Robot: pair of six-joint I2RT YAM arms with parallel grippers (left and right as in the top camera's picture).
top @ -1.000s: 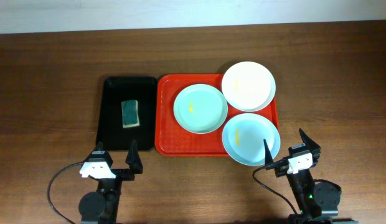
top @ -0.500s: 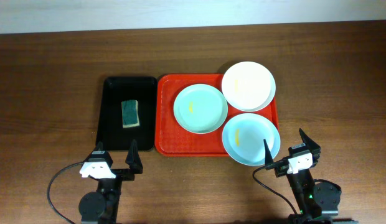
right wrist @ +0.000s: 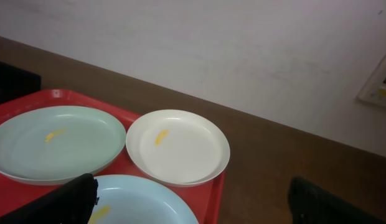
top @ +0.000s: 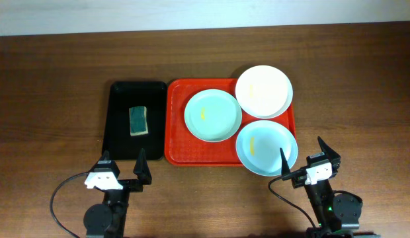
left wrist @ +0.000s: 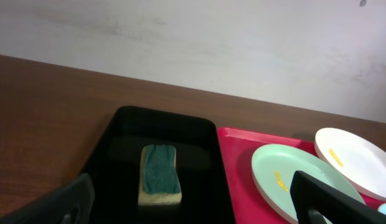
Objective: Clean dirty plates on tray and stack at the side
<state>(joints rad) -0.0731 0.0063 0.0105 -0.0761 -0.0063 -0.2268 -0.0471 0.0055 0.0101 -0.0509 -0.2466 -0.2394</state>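
The red tray (top: 175,125) holds three dirty plates: a mint one (top: 213,115) at left, a white one (top: 263,91) at the back right, and a light blue one (top: 266,147) overhanging the front right rim. Each carries a small yellow smear. My left gripper (top: 123,158) hovers open near the table's front, in front of the black tray. My right gripper (top: 301,149) is open too, just right of the blue plate (right wrist: 143,202), touching nothing. In the right wrist view the white plate (right wrist: 177,146) lies ahead.
A narrow black tray (top: 119,99) lies left of the red tray, with a green-topped sponge (top: 139,120) on it. The sponge (left wrist: 160,174) lies straight ahead of my left gripper (left wrist: 193,211). Brown wooden table (top: 53,86) surrounds both trays; a pale wall runs along its far edge.
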